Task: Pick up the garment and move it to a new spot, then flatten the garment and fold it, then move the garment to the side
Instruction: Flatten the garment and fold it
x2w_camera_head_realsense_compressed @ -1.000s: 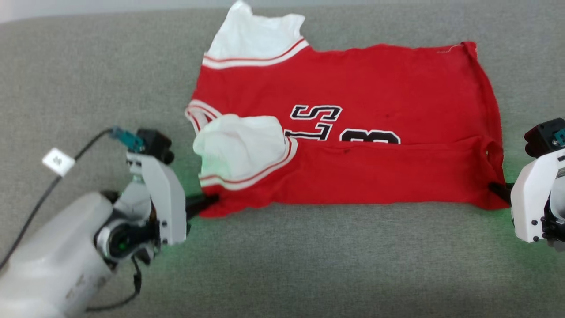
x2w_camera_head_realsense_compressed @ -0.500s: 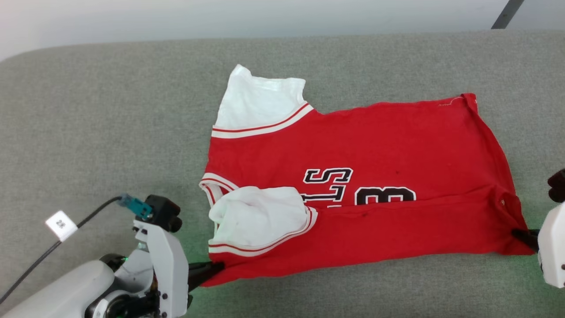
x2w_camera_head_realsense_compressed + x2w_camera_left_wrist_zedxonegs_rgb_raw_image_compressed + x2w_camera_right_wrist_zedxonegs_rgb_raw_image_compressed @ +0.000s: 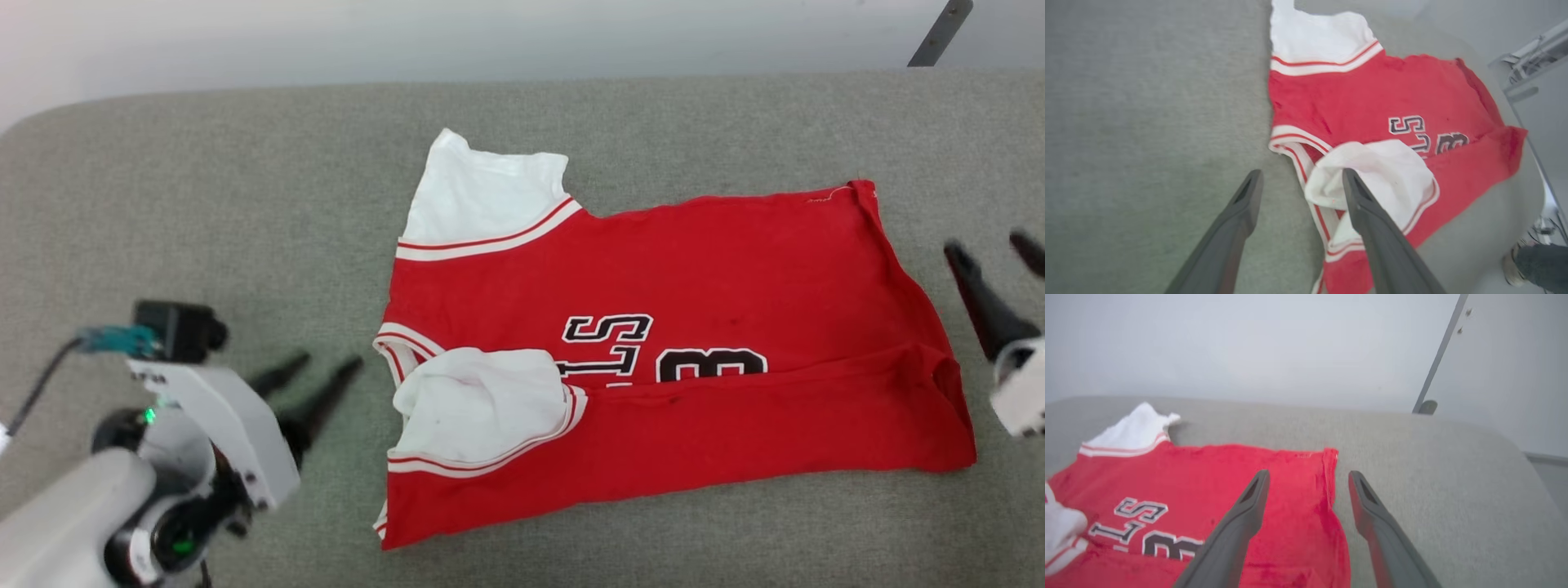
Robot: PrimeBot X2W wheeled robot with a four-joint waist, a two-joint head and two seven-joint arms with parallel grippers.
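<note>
Both grippers are off the garment (image 3: 694,269), nothing held. My left gripper (image 3: 328,359): fingers spread, empty, over bare grey cushion (image 3: 204,180) just beside the shirt's neck end, tips aimed up-right at it w/ a clear gap. Forearm comes in from the lower-left corner of head view, wrist cocked, cam bracket (image 3: 180,331) w/ teal plug on top. My right gripper (image 3: 984,242): fingers also spread + empty, off the hem end, tips leaning up-left, white wrist piece (image 3: 1016,396) at the right edge.

Garment pos: flat on the cushion, approx centre, neck to my left, hem to my right. Near long edge is folded up over the front, hiding the lower half of the black lettering (image 3: 608,327). Near white sleeve (image 3: 482,404) lies folded on the red body; far sleeve (image 3: 486,196) sticks out flat toward the back.

View diffs: left wrist view puts one finger (image 3: 1372,220) across the near sleeve in line of sight, can't tell contact from there; head view shows the gap. It also catches pale furniture (image 3: 1535,102) and what looks like a foot (image 3: 1515,265) past the cushion edge, blurry. Right wrist view looks across the hem corner between my fingers, plus pale wall (image 3: 1249,343) and a dark pole (image 3: 1437,363) behind the cushion; head view catches a short bit of that pole top right.
</note>
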